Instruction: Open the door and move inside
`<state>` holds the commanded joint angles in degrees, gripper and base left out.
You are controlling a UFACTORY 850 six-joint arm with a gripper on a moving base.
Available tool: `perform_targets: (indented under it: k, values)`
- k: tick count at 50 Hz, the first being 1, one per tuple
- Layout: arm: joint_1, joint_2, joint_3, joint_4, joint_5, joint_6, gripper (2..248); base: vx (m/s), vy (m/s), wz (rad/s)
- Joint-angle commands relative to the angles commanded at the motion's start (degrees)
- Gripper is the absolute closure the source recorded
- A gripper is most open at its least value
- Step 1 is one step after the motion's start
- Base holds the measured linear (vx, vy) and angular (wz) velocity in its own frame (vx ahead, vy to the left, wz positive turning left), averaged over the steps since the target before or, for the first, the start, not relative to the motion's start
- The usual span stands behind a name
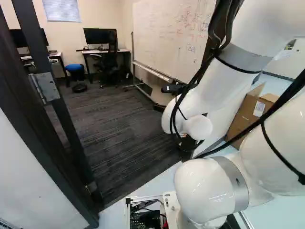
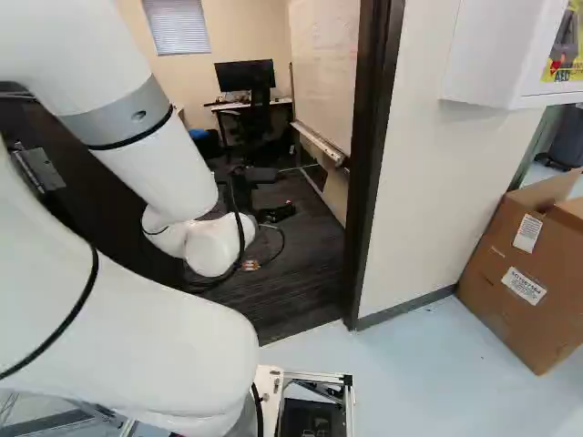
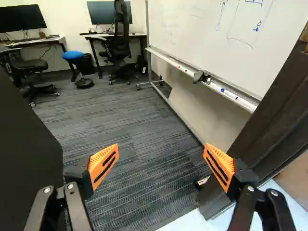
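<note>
The gripper (image 2: 271,235) reaches through the doorway in the right base view. In the wrist view the gripper (image 3: 161,156) stands wide open, only carpet showing between its orange pads. A dark door (image 3: 24,139) stands swung inward beside one finger; whether they touch, I cannot tell. Its hinge (image 1: 45,88) shows at the left of the left base view. The dark door frame (image 2: 369,173) rises right of the arm in the right base view, and beside the other finger in the wrist view. The door's handle is not visible.
Inside, carpet (image 3: 139,139) runs toward desks (image 3: 118,36), chairs and a blue stool (image 3: 73,55). A wheeled whiteboard (image 3: 231,43) lines one side. Outside, a cardboard box (image 2: 524,273) stands by the wall (image 2: 419,182), under a white wall cabinet (image 2: 492,55).
</note>
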<state>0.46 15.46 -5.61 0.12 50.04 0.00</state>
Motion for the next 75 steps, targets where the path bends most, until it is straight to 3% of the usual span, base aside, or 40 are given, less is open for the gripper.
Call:
perform_targets:
  k: [50, 75]
  values:
    - [-0.46, 0.54, 0.61, -0.12, -0.04, 0.0, 3, 0.037, 0.009, 0.004]
    - [-0.46, 0.54, 0.61, -0.12, -0.04, 0.0, 3, 0.093, 0.027, 0.124]
